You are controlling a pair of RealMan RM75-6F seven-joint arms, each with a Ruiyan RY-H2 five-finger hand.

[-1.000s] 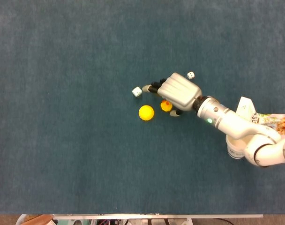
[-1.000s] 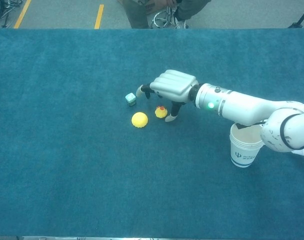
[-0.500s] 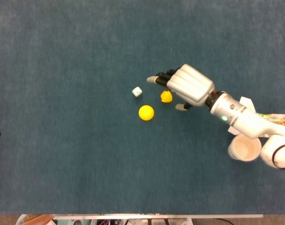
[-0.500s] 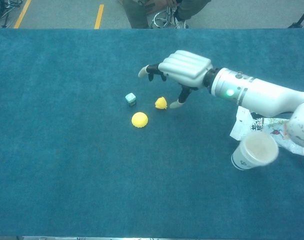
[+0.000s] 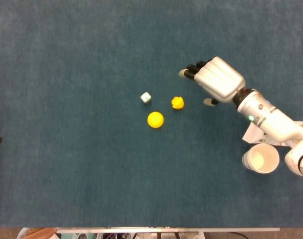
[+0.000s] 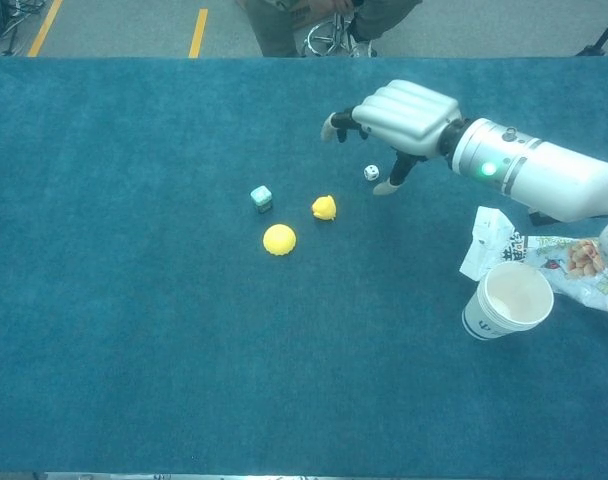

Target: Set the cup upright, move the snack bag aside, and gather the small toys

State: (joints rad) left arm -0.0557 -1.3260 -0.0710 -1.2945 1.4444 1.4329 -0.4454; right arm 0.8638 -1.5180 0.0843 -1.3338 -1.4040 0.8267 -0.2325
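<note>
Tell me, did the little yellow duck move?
Yes. The little yellow duck slid slightly up, away from the yellow ball, after the right hand left it.

Right hand (image 6: 399,118) hovers empty over a white die (image 6: 371,172); paper cup (image 6: 508,301) upright beside snack bag (image 6: 554,260).

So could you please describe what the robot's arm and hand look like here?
The right hand has a glossy silver-white ribbed back, with black fingers tipped in beige. The arm is smooth white tubing with dark seam rings and a small green light near the wrist.
</note>
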